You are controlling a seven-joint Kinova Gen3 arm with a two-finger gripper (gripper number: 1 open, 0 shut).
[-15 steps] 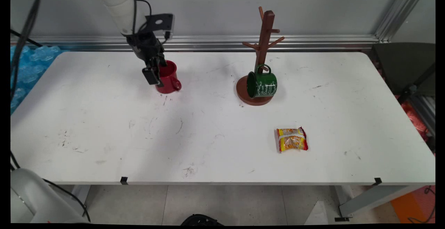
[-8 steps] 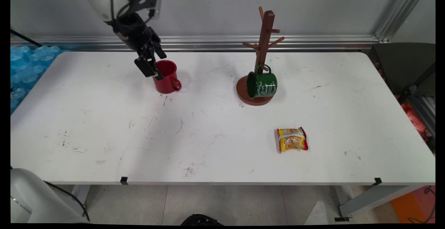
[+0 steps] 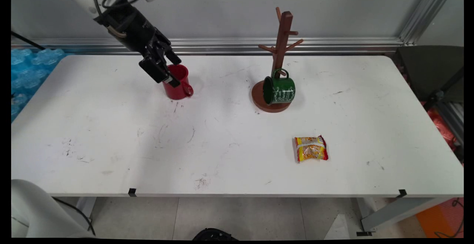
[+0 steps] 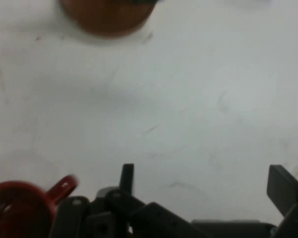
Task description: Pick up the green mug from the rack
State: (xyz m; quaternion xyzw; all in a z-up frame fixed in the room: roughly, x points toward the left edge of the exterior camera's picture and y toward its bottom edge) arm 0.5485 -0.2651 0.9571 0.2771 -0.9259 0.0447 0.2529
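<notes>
From my remote station, I see the pincer hanging at the far left of the worktop, tilted down and to the right from the arm's upper-left entry. Its jaws are spread wide and hold nothing: in the hand view only bare worktop lies between the two fingers.

Just right of it stands the red mug, upright, mouth up, handle turned toward the near right. In the main view the pincer overlaps the mug's left rim, but I cannot tell from there whether they touch. In the hand view the mug sits at the bottom left corner, outside the left finger and not between the jaws.

Farther right, well apart, is the brown mug rack on its round base. A green mug hangs by its handle from a low peg, mouth to the left, its body down against the base. The base's edge also shows at the top of the hand view.

Rightmost and nearer the front edge lies a yellow-and-red snack packet, flat and alone.
</notes>
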